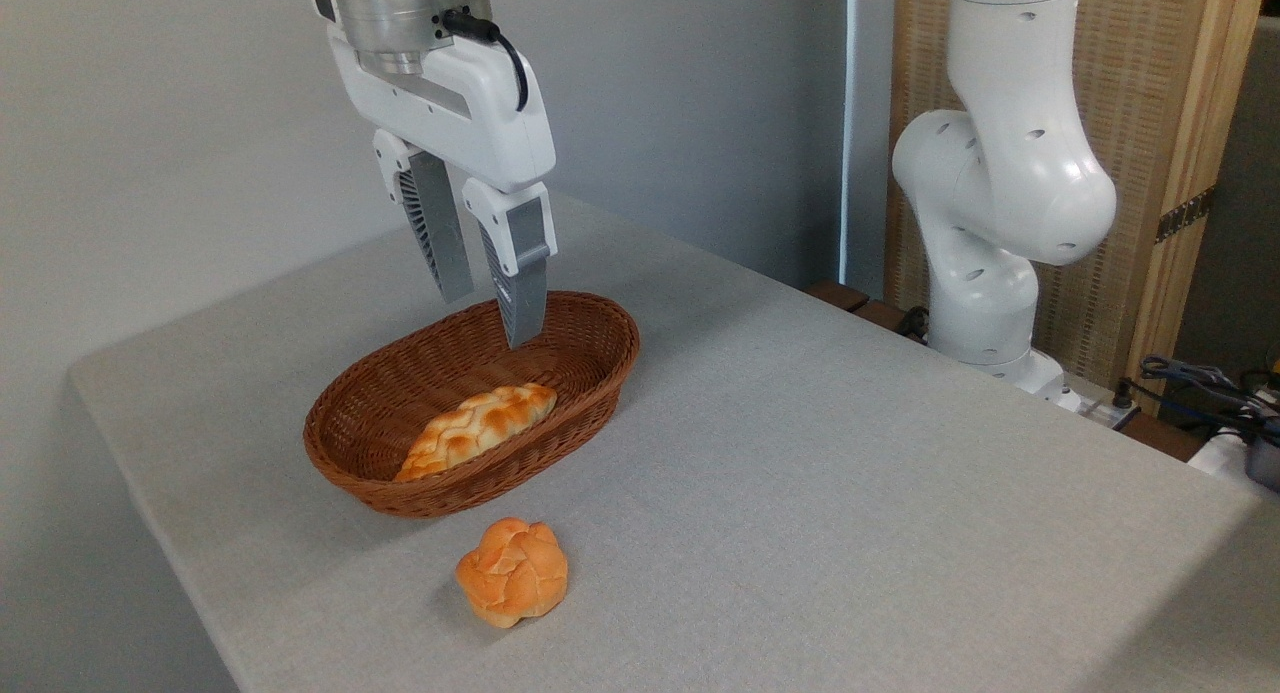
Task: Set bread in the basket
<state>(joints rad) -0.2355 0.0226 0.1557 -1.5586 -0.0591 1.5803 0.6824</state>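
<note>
The bread (478, 427), a long golden-brown braided loaf, lies inside the reddish-brown wicker basket (600, 373), leaning against the near wall. My gripper (490, 318) hangs above the basket's far half, clear of the loaf. Its two grey fingers (522, 273) point down and stand apart with nothing between them.
A small round knotted bun (512, 571) sits on the grey tablecloth just in front of the basket. The arm's white base (1000, 203) stands at the table's far right edge, with cables and a wooden screen behind it.
</note>
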